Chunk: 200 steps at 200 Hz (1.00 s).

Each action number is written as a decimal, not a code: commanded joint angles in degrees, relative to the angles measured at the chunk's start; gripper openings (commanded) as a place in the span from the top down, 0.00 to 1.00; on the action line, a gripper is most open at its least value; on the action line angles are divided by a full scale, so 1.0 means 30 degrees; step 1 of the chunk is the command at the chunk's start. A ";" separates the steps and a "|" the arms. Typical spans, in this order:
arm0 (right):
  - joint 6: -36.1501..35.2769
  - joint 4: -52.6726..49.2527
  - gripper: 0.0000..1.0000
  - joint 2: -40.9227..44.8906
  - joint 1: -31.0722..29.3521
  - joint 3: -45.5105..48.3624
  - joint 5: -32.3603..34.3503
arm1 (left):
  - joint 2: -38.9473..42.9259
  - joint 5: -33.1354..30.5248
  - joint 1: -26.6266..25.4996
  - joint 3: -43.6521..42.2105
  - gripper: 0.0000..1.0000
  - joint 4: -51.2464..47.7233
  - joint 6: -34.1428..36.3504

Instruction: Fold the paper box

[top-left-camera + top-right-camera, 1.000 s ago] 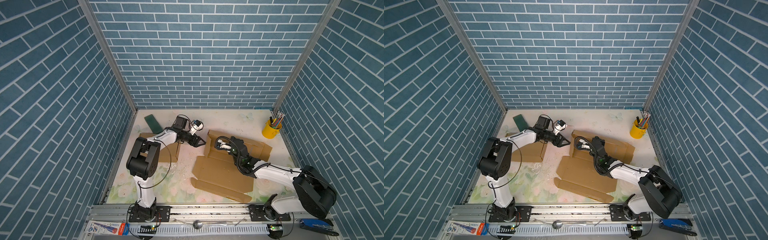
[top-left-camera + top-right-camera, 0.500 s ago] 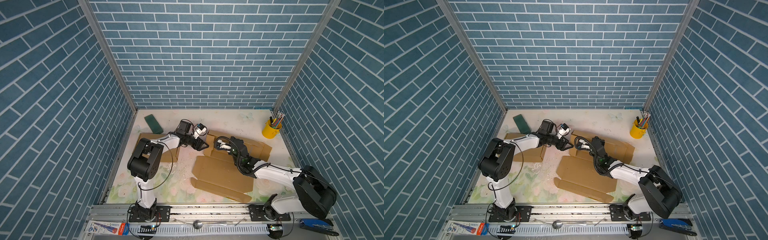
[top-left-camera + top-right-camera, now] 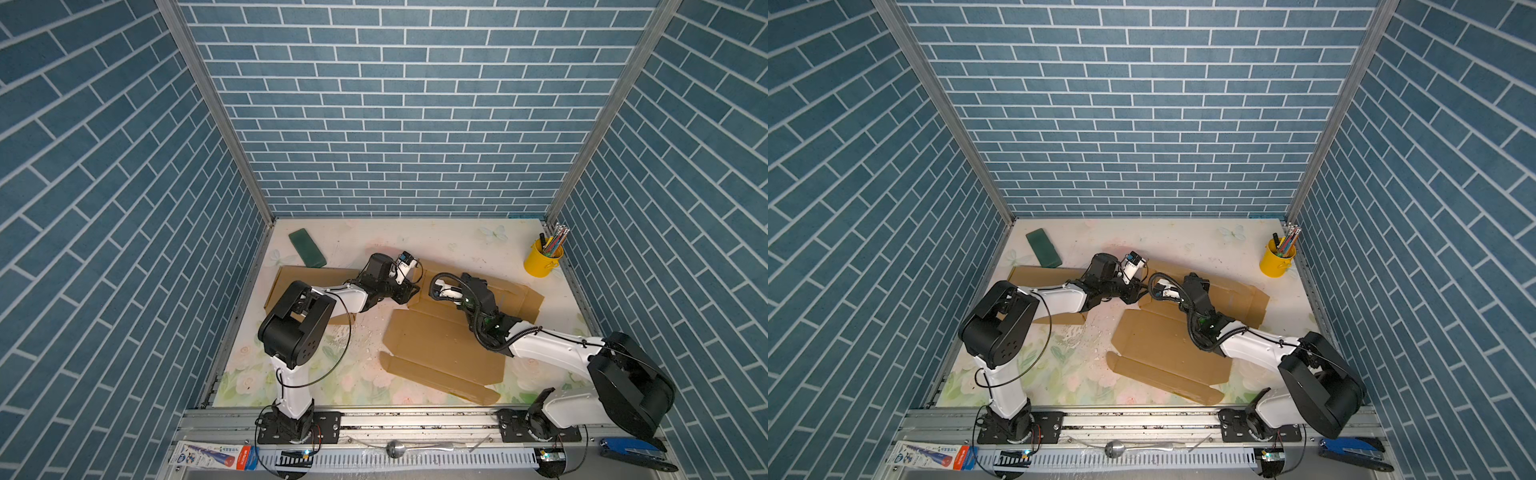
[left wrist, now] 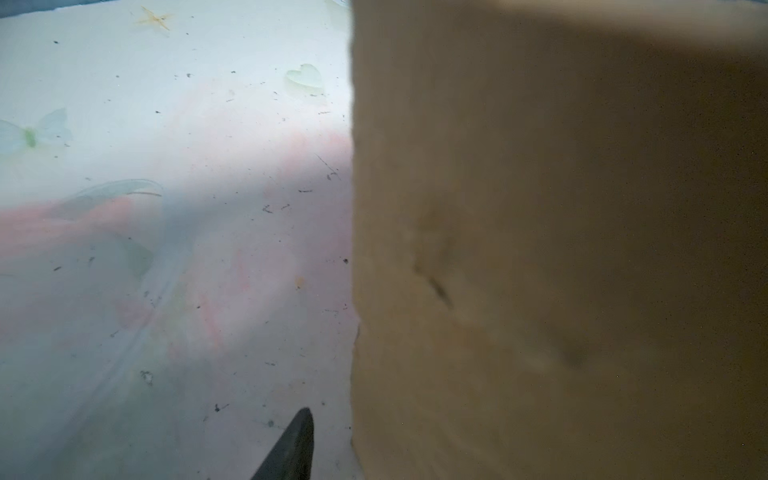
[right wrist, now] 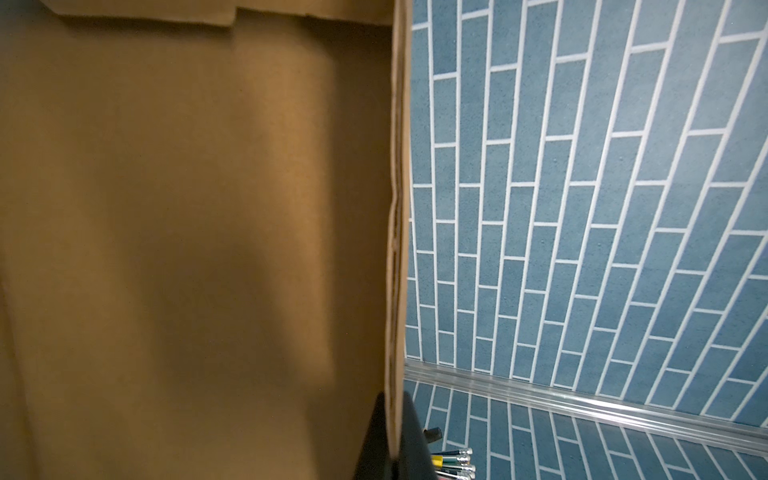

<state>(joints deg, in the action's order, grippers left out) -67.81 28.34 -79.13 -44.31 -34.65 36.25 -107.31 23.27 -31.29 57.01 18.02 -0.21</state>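
The paper box [image 3: 440, 349] [image 3: 1167, 345] lies as flat brown cardboard mid-table, its far panel [image 3: 515, 291] partly lifted. My right gripper [image 3: 478, 284] [image 5: 394, 399] is shut on an upright edge of that cardboard [image 5: 208, 228], with a black finger on either side of it. My left gripper [image 3: 409, 289] [image 3: 1138, 293] sits low at the box's far left edge. In the left wrist view one black finger [image 4: 297, 444] stands clear of the cardboard edge [image 4: 540, 249]. The cardboard hides the other finger.
A second flat cardboard sheet [image 3: 291, 282] lies under the left arm. A dark green flat block [image 3: 307, 249] rests at the back left. A yellow cup of pencils [image 3: 540, 262] [image 3: 1277, 262] stands at the back right. Blue brick walls enclose three sides.
My left gripper has slid right to the box's far left edge and its jaws have narrowed. The right gripper has kept its hold and its place.
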 commanded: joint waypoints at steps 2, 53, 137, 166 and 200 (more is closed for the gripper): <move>-0.0144 -0.0570 1.00 0.0211 -0.0331 0.0055 -0.0610 | 0.0468 -0.3117 -0.0445 -0.0479 0.58 0.0798 0.0245; -0.0073 -0.0601 1.00 0.0157 -0.0492 -0.0048 -0.0588 | 0.0189 -0.7219 -0.2084 -0.0822 0.75 0.1114 0.0949; 0.0531 -0.0910 1.00 0.0245 -0.0558 -0.0171 -0.0738 | 0.0056 -0.9104 -0.2495 -0.1405 0.97 0.2064 -0.0263; 0.0699 -0.1218 1.00 0.0304 -0.0551 -0.0244 -0.0837 | 0.0103 -0.8340 -0.2436 -0.1075 0.86 0.1707 -0.1184; 0.0702 -0.1498 1.00 0.0509 -0.0551 -0.0078 -0.0950 | 0.1004 -0.8121 -0.1827 -0.1380 0.63 0.1846 -0.2064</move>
<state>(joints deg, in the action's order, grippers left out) -66.43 27.81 -78.72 -44.95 -34.72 37.12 -106.41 -0.12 -37.93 53.54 25.28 -5.80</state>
